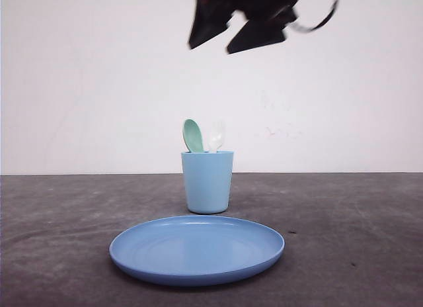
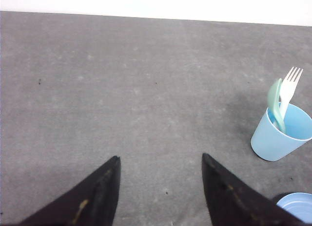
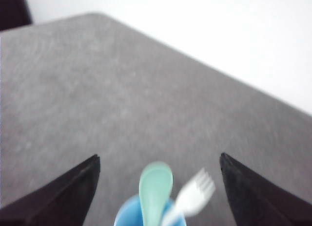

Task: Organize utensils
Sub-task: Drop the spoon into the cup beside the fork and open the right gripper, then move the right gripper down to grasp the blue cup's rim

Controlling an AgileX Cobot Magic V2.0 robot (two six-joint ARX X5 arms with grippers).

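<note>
A grey table (image 1: 370,241) is backed by a plain white wall (image 1: 86,82). A light blue cup (image 1: 207,182) stands upright behind a round blue plate (image 1: 196,249), the two apart. The mint-green spoon (image 1: 193,135) and white fork (image 1: 217,136) are held in the cup, heads up, side by side. The right hand (image 3: 158,162) is spread, released, above the cup. The left hand (image 2: 161,160) is likewise released, over bare table, well apart from the cup.

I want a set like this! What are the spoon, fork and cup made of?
Probably plastic, all three. The spoon is mint green and smooth, the fork plain white with thick tines, and the cup an even light blue with a soft matte look.
</note>
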